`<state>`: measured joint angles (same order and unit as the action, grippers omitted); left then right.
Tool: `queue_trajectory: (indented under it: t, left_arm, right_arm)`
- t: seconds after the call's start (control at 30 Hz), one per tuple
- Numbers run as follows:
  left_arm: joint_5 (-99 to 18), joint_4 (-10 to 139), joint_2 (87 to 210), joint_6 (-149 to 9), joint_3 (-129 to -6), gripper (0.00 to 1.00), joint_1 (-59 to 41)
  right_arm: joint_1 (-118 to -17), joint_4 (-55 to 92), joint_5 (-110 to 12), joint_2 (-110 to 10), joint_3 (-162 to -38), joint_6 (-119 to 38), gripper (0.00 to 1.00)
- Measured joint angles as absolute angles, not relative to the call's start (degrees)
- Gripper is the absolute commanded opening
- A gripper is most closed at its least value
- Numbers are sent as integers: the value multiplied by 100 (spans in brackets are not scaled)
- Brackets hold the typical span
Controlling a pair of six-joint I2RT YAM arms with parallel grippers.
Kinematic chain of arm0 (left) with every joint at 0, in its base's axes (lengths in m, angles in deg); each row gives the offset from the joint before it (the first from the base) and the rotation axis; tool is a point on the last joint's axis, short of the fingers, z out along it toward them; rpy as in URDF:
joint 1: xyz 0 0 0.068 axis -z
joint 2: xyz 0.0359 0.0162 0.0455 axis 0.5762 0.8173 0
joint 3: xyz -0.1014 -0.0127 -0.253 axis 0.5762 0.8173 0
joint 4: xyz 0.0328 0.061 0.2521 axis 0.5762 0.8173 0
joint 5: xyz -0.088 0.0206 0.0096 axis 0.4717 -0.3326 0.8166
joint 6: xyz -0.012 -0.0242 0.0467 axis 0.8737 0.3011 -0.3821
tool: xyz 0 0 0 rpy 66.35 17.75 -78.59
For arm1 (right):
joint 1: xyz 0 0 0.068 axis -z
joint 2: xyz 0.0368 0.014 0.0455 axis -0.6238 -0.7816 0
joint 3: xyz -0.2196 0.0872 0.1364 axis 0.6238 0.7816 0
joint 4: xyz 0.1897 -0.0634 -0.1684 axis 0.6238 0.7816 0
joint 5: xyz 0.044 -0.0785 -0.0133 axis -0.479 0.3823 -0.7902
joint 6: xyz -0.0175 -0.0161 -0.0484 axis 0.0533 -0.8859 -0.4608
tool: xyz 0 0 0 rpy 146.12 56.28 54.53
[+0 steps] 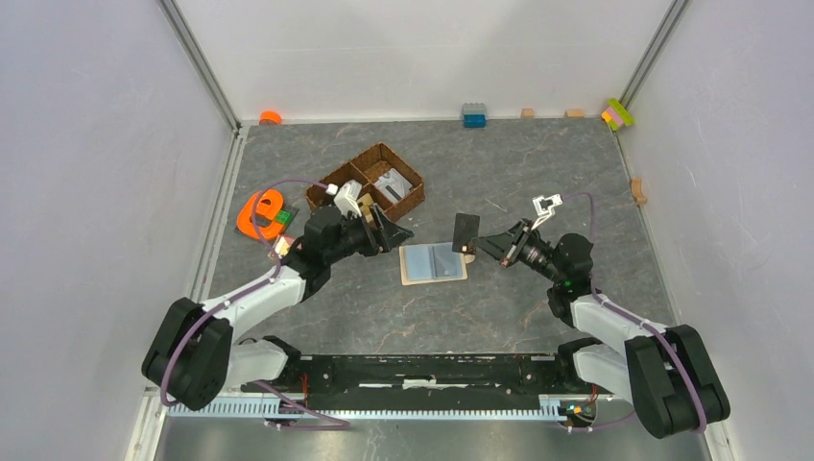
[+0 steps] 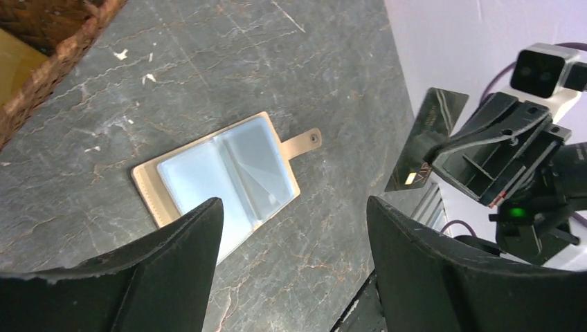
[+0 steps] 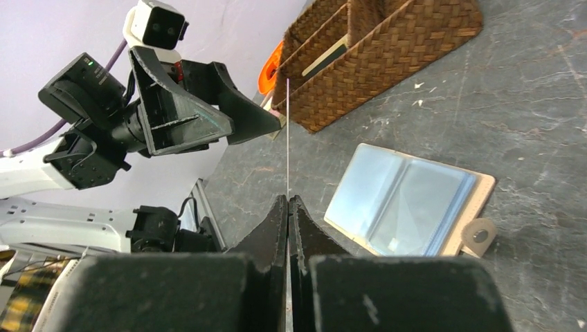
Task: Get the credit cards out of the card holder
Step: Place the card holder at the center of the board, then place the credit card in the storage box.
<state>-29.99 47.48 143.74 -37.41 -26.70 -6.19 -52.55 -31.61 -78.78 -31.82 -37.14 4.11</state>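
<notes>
The left claw (image 2: 294,207) has matt black plastic fingers (image 2: 180,242); beneath it the beige leather-look folding card holder (image 2: 221,166) carries glossy clear plastic sleeves. The dark thin rectangular card (image 2: 426,135) in the right claw (image 3: 287,200) looks smooth, faintly shiny.

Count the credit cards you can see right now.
1 for sure: a dark card pinched in the right fingers, held up near the open card holder. Flat things in the wicker basket may be more.

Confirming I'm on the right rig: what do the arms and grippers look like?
The left arm and right arm have black joints, white links and a purple cable each. The left gripper and right gripper have black wedge-shaped fingers, with a white camera block on each wrist.
</notes>
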Motion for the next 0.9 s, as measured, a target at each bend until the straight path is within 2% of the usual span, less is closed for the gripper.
queue_trajectory:
  t: [0.2, 0.47, 0.77, 0.8, 0.9]
  left_arm:
    - [-2570, 3876, 14346, -3713, -2445, 77, -484]
    - [-1751, 2536, 14781, -3446, -2443, 58, -217]
    - [-1320, 2081, 15043, -3321, -2449, 37, 58]
    - [-1274, 2035, 15047, -3319, -2454, 33, 58]
    - [-1193, 1878, 15050, -3264, -2454, 9, 63]
  right_arm:
    - [-5585, -3384, -8074, -3375, -3771, 429, 0]
    - [-6050, -3882, -8420, -3626, -3970, 470, 0]
    - [-6179, -4490, -8654, -3842, -3999, 689, 0]
    - [-6190, -4532, -8678, -3877, -4005, 724, 0]
    - [-6223, -4606, -8726, -3963, -4020, 780, 0]
